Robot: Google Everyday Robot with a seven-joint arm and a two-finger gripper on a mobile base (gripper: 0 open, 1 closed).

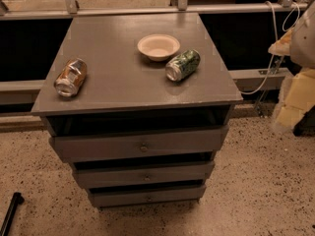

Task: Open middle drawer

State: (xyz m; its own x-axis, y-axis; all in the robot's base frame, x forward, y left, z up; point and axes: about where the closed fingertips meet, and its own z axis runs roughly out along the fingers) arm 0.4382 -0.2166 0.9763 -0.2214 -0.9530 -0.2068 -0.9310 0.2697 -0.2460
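Note:
A grey three-drawer cabinet (133,58) stands in the middle of the camera view, seen from above and in front. The middle drawer (113,176) is the mid-sized grey front, with a tiny dark knob (146,177) at its centre and a dark gap above it. The wider top drawer front (98,145) has a bigger knob; the narrowest bottom front (118,198) sits below. My gripper shows in this view. Its pale rounded body and yellowish fingers show at the right edge, far from the drawers.
On the cabinet top lie a crushed brown can (71,76) at left, a white bowl (158,46) and a green can (182,65) on its side. A black rod (11,211) lies on the speckled floor at bottom left. My gripper's yellowish fingers and cables show at right.

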